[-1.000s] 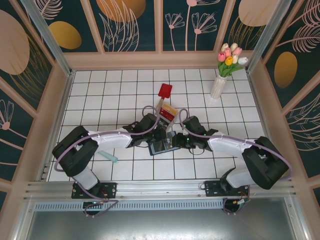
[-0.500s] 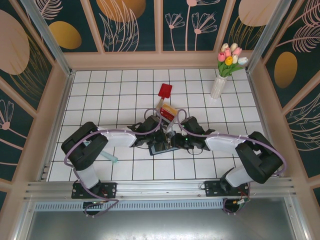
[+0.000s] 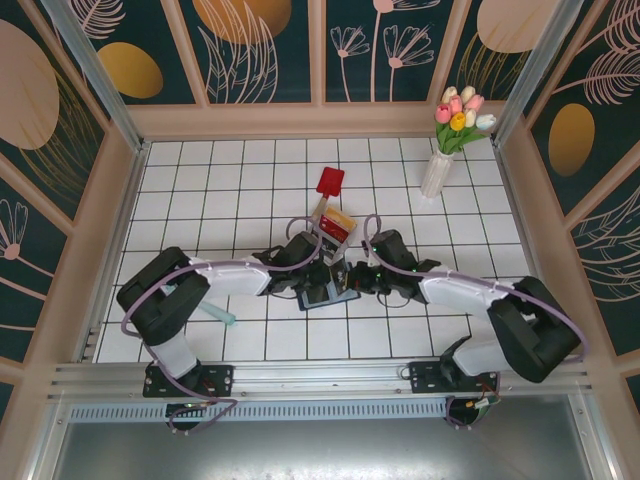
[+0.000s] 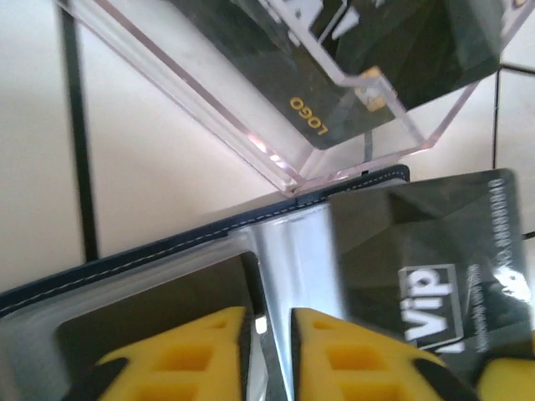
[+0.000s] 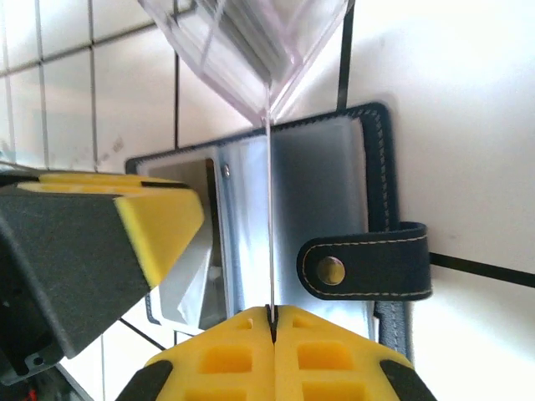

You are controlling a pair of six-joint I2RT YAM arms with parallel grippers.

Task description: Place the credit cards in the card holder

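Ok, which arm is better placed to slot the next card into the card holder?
Right, I'd say. The right claw is shut on a dark card, held edge-on over the open card holder. The left claw sits low over the holder's other side, with no card seen in it.

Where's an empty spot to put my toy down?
Bare tiles lie at the far left, between the side wall and the red paddle, and between the paddle and the flower vase. The middle is crowded around the card holder and clear box.

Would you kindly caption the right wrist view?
Right gripper, shut on an edge-on credit card, over the open card holder.
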